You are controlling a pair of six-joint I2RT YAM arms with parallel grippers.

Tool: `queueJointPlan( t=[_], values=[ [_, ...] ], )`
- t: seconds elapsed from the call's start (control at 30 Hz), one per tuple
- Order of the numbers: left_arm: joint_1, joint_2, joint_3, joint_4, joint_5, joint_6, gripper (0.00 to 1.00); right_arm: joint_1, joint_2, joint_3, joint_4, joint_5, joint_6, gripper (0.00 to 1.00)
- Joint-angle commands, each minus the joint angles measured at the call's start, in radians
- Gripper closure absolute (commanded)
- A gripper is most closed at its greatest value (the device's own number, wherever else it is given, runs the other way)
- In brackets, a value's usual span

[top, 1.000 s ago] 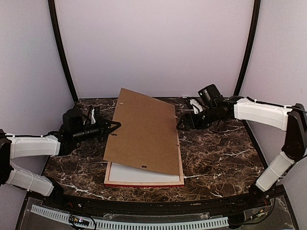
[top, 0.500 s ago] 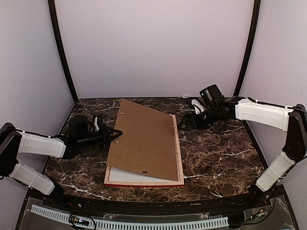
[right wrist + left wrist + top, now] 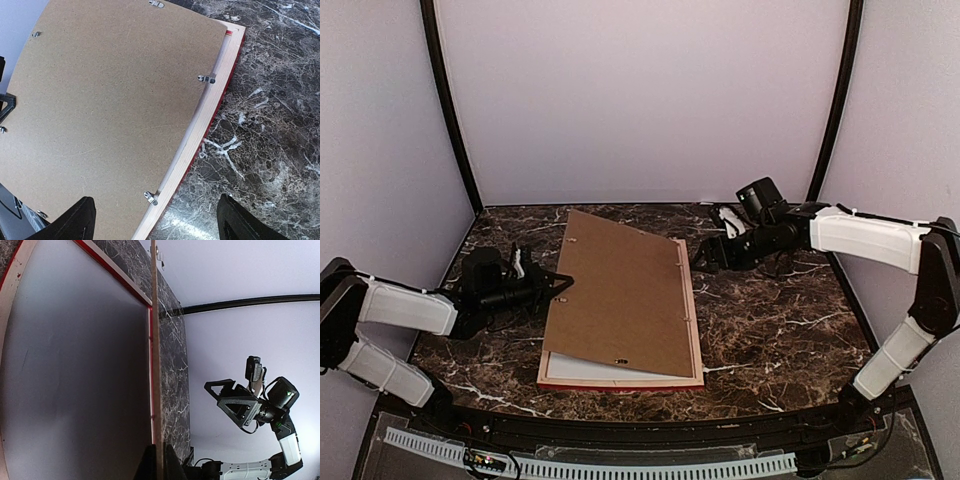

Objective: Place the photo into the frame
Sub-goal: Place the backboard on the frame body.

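Lying under a backing board [image 3: 115, 100], the frame [image 3: 209, 112] shows pale, red-edged wood

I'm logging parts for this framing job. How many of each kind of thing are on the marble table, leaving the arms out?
Frame: 1
Brown backing board: 1
White sheet inside the frame: 1
Total: 3
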Motion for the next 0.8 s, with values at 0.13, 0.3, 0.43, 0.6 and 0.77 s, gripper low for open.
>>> queueJointPlan(
  t=[0.13,0.3,0.43,0.6,0.77],
  values=[
    [-0.008,0.024,-0.009,0.131,0.002,-0.033,1.0,-0.005,0.026,-0.023,0.036,-0.008,0.008,0.16],
    [-0.011,0.064,-0.006,0.169,0.027,-0.046,1.0,-0.005,0.04,-0.03,0.041,-0.005,0.004,0.16],
    [-0.012,0.068,-0.002,0.157,0.027,-0.04,1.0,-0.005,0.044,-0.039,0.047,-0.003,0.004,0.16],
    [-0.013,0.065,0.016,0.105,0.034,-0.015,1.0,-0.005,0.054,-0.044,0.057,-0.006,0.008,0.15],
    [-0.016,0.054,0.012,0.078,0.036,-0.011,1.0,-0.005,0.063,-0.05,0.059,-0.004,0.008,0.16]
  ],
)
